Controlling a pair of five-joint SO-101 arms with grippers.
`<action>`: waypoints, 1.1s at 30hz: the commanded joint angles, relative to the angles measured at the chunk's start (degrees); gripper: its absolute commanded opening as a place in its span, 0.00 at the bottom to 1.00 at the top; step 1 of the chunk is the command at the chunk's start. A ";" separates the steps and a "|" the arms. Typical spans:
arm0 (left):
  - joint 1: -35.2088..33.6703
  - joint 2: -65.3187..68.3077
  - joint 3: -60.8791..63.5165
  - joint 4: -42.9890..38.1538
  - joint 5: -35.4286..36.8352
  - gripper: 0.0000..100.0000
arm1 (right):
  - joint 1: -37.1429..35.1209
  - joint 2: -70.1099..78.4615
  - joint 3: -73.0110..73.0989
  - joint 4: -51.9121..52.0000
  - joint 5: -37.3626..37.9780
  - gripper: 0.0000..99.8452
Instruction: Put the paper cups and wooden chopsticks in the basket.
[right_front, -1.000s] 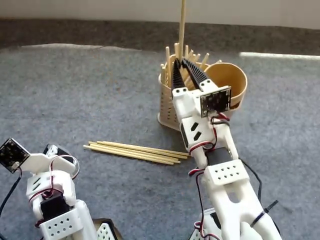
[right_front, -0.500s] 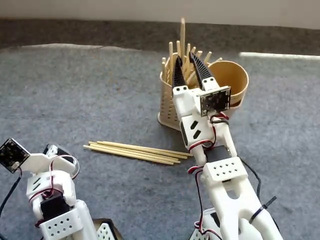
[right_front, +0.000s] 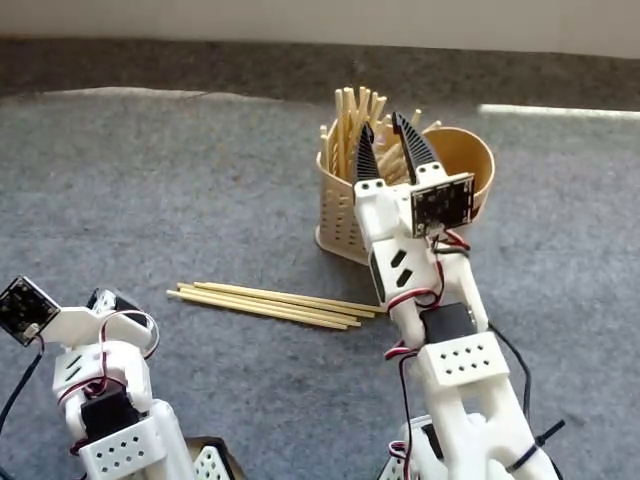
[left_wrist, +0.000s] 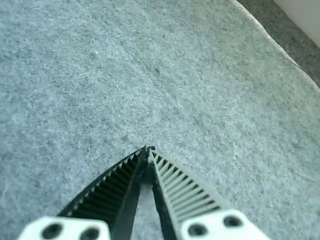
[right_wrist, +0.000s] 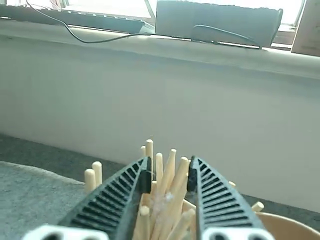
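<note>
My right end effector (right_front: 383, 123) is up over the basket (right_front: 335, 215), jaws parted, gripping nothing. In the right wrist view the standing chopsticks (right_wrist: 169, 179) poke up between and just under its tips without being pinched. Paper cup (right_front: 468, 160) sits just beside those tips on the right, tilted, touching the basket. I can't tell if it's seated inside or leaning on the wall. What's left, as I read it: the loose chopsticks (right_front: 270, 302), flat on the counter (right_front: 150, 180), well behind the right end effector, back toward its base and off to its left. Their long axis runs crosswise to that arm's reach line, nearly side to side. One end is just beside the arm's lower link, the other points toward my left arm. Left end effector (left_wrist: 148, 150) is closed on nothing, tips together, low over bare counter. Key relation for the next move: the bundle is behind and below the right end effector. It would need to pull back, drop, and turn the wrist so the jaws straddle the sticks across their length, not along it. Nearer arm: right looks closer to one end, left to the other. Slight edge right, since its jaws are already apart. Risk: several sticks may splay or roll out of a narrow pinch.
</note>
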 joint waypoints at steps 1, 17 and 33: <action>-0.13 -0.92 1.10 0.18 -0.44 0.03 | -1.36 -6.02 -5.85 14.02 0.00 0.13; -0.13 -0.92 1.10 0.18 -0.44 0.03 | -14.55 0.66 -37.67 66.15 0.09 0.13; -0.13 -0.92 1.10 0.18 -0.44 0.03 | -29.93 25.63 -44.09 77.85 9.58 0.13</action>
